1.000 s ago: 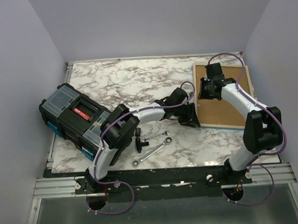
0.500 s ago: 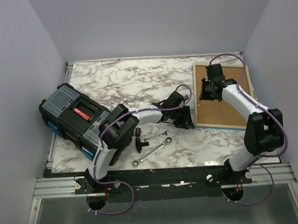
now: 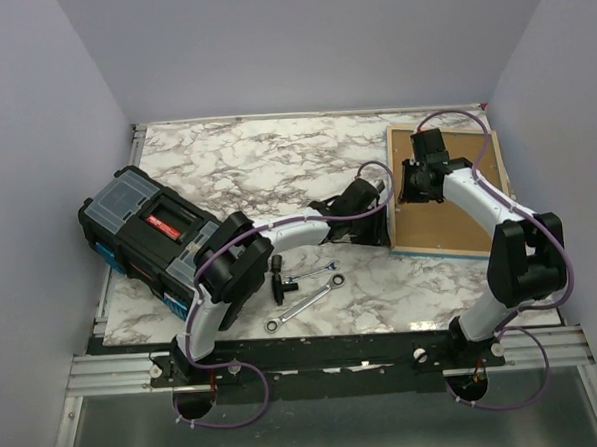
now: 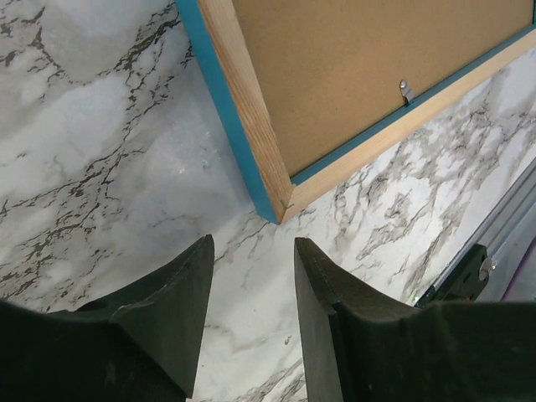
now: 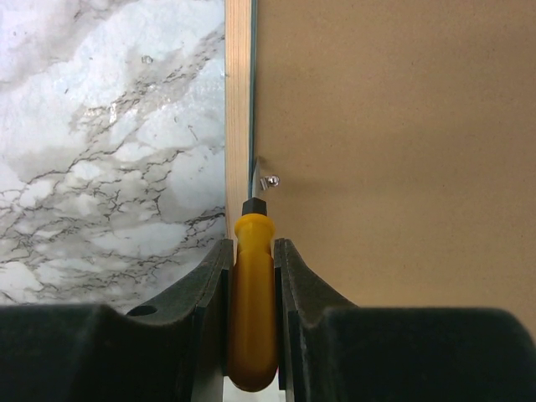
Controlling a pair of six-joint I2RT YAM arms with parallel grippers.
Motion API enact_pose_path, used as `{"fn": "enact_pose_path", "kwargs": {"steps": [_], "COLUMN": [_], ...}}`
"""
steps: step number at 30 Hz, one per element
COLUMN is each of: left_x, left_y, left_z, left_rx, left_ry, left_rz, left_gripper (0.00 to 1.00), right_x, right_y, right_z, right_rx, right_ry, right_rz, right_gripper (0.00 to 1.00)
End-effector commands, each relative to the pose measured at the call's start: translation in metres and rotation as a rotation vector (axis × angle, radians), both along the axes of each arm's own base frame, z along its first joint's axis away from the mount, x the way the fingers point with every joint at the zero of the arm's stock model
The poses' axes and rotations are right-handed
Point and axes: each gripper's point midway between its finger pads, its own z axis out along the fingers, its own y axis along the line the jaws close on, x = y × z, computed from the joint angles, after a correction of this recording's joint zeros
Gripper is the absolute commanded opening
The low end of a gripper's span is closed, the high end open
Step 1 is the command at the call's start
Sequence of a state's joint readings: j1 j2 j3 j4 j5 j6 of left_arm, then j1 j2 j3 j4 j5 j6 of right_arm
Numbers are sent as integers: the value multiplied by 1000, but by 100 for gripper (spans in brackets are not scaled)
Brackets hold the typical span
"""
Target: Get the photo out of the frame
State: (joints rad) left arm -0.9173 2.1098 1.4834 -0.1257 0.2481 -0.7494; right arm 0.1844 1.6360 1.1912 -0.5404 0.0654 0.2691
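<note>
The frame [image 3: 449,221] lies face down at the right of the table, brown back up, its turquoise border showing along the edge. The photo is hidden. My right gripper [image 3: 413,180] is shut on a yellow-handled screwdriver [image 5: 252,318]. The screwdriver's tip is at a small metal tab [image 5: 268,180] beside the frame's wooden left rim [image 5: 238,100], at the edge of the backing board [image 5: 394,151]. My left gripper [image 3: 379,229] is open and empty just short of the frame's corner [image 4: 280,205], above the marble. Another tab [image 4: 404,88] shows on the near rim.
A black toolbox [image 3: 144,237] stands at the left. Two wrenches [image 3: 308,301] and a small black tool [image 3: 279,283] lie on the marble in front of the left arm. The table's metal rail [image 4: 469,268] runs close past the frame's near edge.
My left gripper has moved slightly left and a little farther back. The right gripper keeps its hold on the screwdriver at the same spot.
</note>
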Motion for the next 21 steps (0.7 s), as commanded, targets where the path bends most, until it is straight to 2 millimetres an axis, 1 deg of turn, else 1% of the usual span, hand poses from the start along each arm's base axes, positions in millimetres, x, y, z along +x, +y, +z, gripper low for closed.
{"fn": "enact_pose_path", "kwargs": {"steps": [1,4,7,10,12,13,14,15,17,19,21], "left_x": [6,6,6,2,-1,-3,-6,-8,-16,-26,-38], "left_y": [0,1,4,5,8,10,13,15,21,31,41], "left_z": [-5,-1,3,11,19,27,31,41,58,76,92], "left_rx": [49,49,48,33,22,12,7,-8,-33,-51,-71], "left_ry": [-45,-51,-59,-63,-82,-94,-102,-115,-135,-152,-165], "left_rz": [21,28,32,20,7,2,-5,-14,-37,-61,-92], "left_gripper": [44,44,45,45,47,48,48,50,53,56,59], "right_x": [-33,-49,-62,-76,-81,-82,-80,-76,-65,-52,-38], "right_y": [4,-2,2,0,-8,-12,-12,-10,-6,-8,-11], "right_z": [-9,-13,-10,-10,-8,-3,3,10,27,40,45], "right_rx": [11,-14,-7,-34,-69,-85,-82,-68,-38,-43,-56], "right_ry": [88,127,140,167,169,157,138,112,55,2,-24], "right_rz": [22,4,4,-11,-40,-58,-62,-66,-73,-97,-118], "right_gripper": [0,0,0,0,0,0,0,0,0,0,0]}}
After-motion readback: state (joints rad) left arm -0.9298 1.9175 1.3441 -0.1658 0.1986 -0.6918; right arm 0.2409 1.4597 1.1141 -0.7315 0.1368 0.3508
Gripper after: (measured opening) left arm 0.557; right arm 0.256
